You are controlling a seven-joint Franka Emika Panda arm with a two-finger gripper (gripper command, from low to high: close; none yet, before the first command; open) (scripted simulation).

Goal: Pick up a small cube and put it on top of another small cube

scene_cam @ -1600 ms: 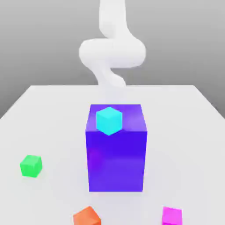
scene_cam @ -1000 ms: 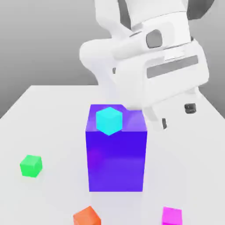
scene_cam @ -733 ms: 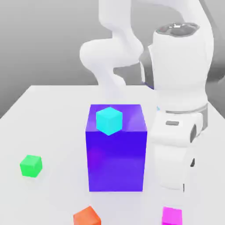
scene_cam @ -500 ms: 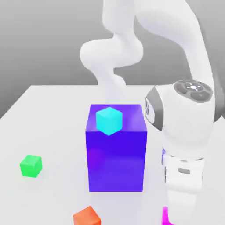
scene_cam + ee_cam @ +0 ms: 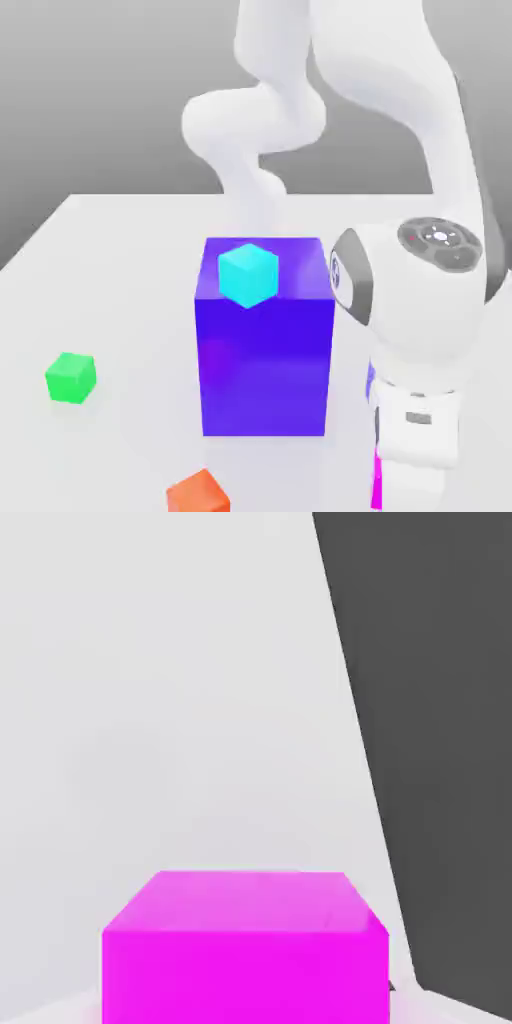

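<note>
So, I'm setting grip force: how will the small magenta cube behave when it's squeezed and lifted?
The small bright magenta cube looks rigid with flat, plain faces, so it should probably hold its shape. Held in the gripper above the white table, it is unlikely to roll. Its smooth faces might slip under a weak grip.

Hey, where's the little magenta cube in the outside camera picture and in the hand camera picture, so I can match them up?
Exterior view: the magenta cube shows as a thin sliver at the bottom edge, right of the big blue-purple block, mostly hidden behind the arm's white wrist.
Hand view: the magenta cube sits large at the bottom centre.
Shared landmark: the pale table surface below the lifted cube.
</note>
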